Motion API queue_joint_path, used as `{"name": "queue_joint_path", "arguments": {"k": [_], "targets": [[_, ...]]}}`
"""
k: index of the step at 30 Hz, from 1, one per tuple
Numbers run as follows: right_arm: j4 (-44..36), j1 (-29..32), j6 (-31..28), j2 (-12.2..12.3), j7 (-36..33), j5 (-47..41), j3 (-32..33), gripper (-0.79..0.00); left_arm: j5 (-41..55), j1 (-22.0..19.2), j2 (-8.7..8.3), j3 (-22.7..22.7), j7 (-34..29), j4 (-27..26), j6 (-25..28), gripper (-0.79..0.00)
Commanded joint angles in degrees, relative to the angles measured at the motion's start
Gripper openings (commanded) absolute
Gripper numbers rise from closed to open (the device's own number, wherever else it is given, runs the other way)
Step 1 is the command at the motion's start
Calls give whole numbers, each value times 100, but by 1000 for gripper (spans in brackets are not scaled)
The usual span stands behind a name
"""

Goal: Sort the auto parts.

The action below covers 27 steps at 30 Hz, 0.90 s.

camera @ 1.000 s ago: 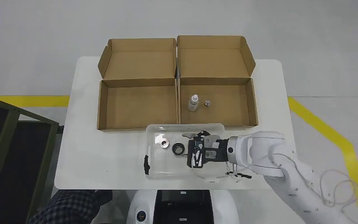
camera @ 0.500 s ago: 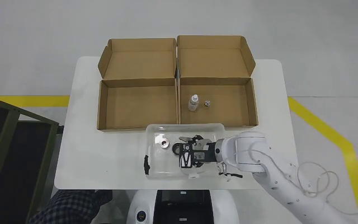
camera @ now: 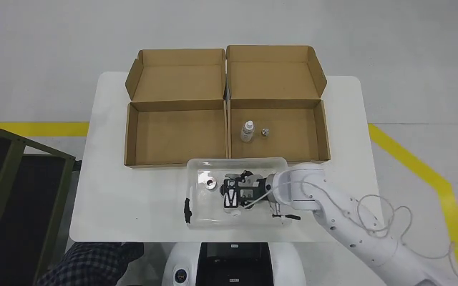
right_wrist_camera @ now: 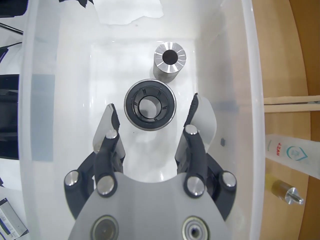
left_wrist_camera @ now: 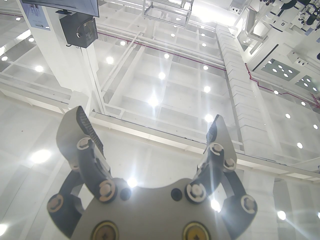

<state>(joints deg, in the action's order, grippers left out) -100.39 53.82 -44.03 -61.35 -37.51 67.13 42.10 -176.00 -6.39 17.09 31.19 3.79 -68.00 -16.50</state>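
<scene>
A clear plastic bin (camera: pixel 195 218) sits at the table's front edge. In it lie a black ring bearing (right_wrist_camera: pixel 150 105) and, just beyond it, a silver slotted sleeve (right_wrist_camera: pixel 169 62), which is also in the top view (camera: pixel 208 181). My right gripper (right_wrist_camera: pixel 153 102) hangs above the ring, part open, with its fingers not yet down around it; in the top view the right gripper (camera: pixel 229 193) covers the ring. My left gripper (left_wrist_camera: pixel 148 116) is open with nothing in it and points up at the ceiling.
Two open cardboard boxes stand side by side behind the bin. The left box (camera: pixel 175 136) holds nothing. The right box (camera: pixel 290 143) holds a small bottle (camera: pixel 247 131) and a small metal part (camera: pixel 265 131). White table shows on both sides.
My right gripper has moved left across the bin, from its right half to the black ring, and is now above it. The parts have not shifted.
</scene>
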Motion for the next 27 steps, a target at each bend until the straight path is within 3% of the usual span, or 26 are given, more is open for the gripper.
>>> {"name": "queue_joint_path", "arguments": {"k": [1,5,9,13,15,17,27], "targets": [[82,-44,5,-32,59,18,-70,-237,0,0,0,0,0,0,0,0],[229,-123,31,-90,170,53,-175,-228,0,0,0,0,0,0,0,0],[313,-170,49,-131,267,85,-228,-286,0,0,0,0,0,0,0,0],[362,-177,38,-148,327,116,-230,-520,0,0,0,0,0,0,0,0],[348,-161,13,-147,410,72,-193,-708,0,0,0,0,0,0,0,0],[301,-137,-38,-137,446,67,-154,-785,0,0,0,0,0,0,0,0],[-152,3,-159,-61,443,58,131,-785,0,0,0,0,0,0,0,0]]}}
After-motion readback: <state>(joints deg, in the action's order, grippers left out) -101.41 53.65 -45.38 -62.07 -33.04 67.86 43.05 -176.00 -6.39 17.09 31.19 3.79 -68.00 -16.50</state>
